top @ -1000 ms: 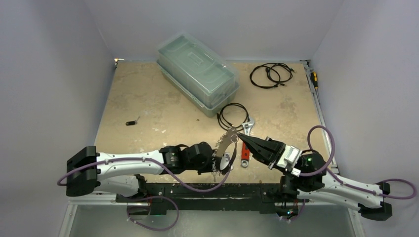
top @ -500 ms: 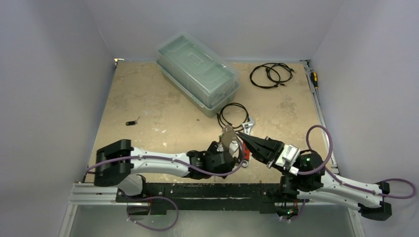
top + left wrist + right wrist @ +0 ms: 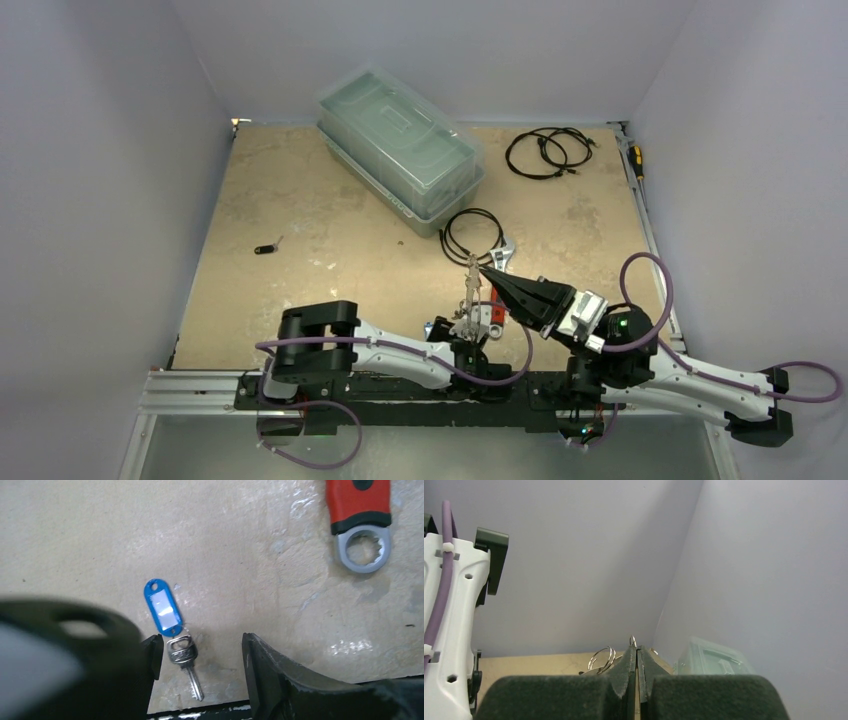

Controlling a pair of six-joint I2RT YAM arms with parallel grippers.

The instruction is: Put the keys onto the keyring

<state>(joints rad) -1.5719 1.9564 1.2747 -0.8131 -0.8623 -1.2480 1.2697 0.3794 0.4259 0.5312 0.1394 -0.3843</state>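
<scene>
1 blue-tagged key lies loose; the keyring hangs gripped
Top view: the right gripper, clamped shut, dangles the keyring just left of the wrench. Left wrist: the left gripper gapes wide and empty, straddling the key down-left of the wrench. Right wrist: fingers pressed together on a thin ring

From above, the large thin silvery-grey metal keyring shows edge-on, and the bits hanging on it are too small to tell apart. The small dark object lying apart at the left is too small to identify. In the left wrist view, the left gripper's left finger is partly hidden by a dark blur, and the red-handled adjustable wrench is cut off by the top edge. In the right wrist view, the right gripper's pressed-together black fingers hide most of the keyring.
</scene>
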